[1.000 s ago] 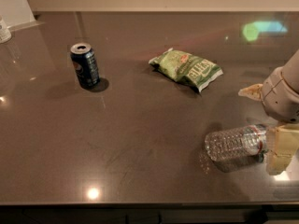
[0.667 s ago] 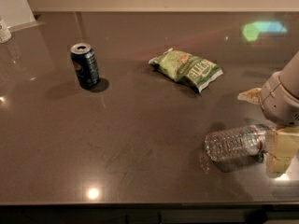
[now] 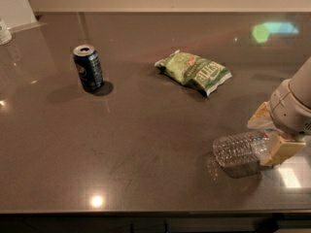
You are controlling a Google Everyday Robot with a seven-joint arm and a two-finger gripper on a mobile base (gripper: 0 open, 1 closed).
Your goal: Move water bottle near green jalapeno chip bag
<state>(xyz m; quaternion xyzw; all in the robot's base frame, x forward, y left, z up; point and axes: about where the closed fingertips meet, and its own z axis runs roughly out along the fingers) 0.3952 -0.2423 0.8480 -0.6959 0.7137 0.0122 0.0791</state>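
Nothing much had moved since a second earlier: the can, the bag and the bottle all sat at the same spots, and only the arm's wrist had shifted a touch and the jaws had partly closed.

At the far left edge of the dark desk (image 3: 146, 140), a small pale object (image 3: 3, 31) was cut off by the frame. Right of it, in the back left part of the desk, a dark blue soda can (image 3: 88, 68) stood upright with its silver top showing. Farther right and a little behind the middle lay the green jalapeno chip bag (image 3: 193, 72), flat and crinkled, its long side running down towards the right. A green-blue glare (image 3: 273, 30) shone on the desk surface behind it, near the back right.

The water bottle (image 3: 238, 149) lay on its side near the front right, with its base pointing left and its cap end pointing right. It was in front of the bag and to its right, with bare desk between the two. It still rested on the desk.

The gripper (image 3: 267, 141) was at the bottle's cap end. Its yellowish jaws were closing on that end, one behind it and one in front. The pale arm (image 3: 296, 106) rose from there to the right edge.
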